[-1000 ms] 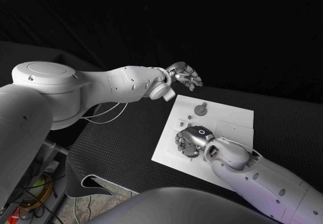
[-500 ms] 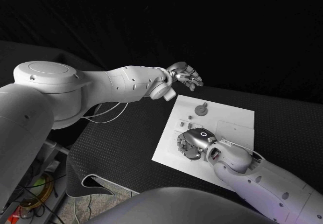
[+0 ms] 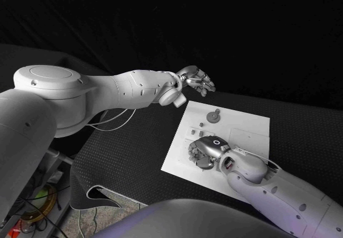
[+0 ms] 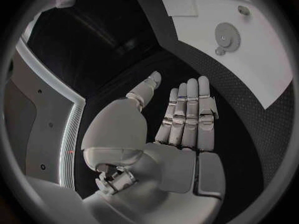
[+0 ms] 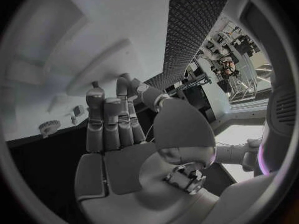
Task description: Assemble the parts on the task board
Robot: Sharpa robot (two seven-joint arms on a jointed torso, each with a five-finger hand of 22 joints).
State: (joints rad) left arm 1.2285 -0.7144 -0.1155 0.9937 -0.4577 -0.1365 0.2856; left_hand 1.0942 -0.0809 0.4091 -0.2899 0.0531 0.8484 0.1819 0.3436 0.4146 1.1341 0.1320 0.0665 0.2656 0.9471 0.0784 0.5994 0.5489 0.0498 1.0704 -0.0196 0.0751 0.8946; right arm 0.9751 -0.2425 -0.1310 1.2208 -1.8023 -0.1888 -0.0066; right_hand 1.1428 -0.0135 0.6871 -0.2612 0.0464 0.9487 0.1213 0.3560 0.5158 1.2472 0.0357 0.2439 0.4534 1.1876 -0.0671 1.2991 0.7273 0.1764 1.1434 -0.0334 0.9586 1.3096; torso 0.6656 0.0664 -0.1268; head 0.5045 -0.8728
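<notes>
My black table (image 3: 114,148) carries a textured mat surface; off its near-left corner, a yellow-green object (image 3: 44,194) sits low among loose cables (image 3: 28,208).

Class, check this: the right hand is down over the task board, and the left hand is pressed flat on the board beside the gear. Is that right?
Not quite. In the head view the left hand hangs open off the task board, beyond its far edge, not pressed beside the gear. The right hand is indeed down over the board.
</notes>
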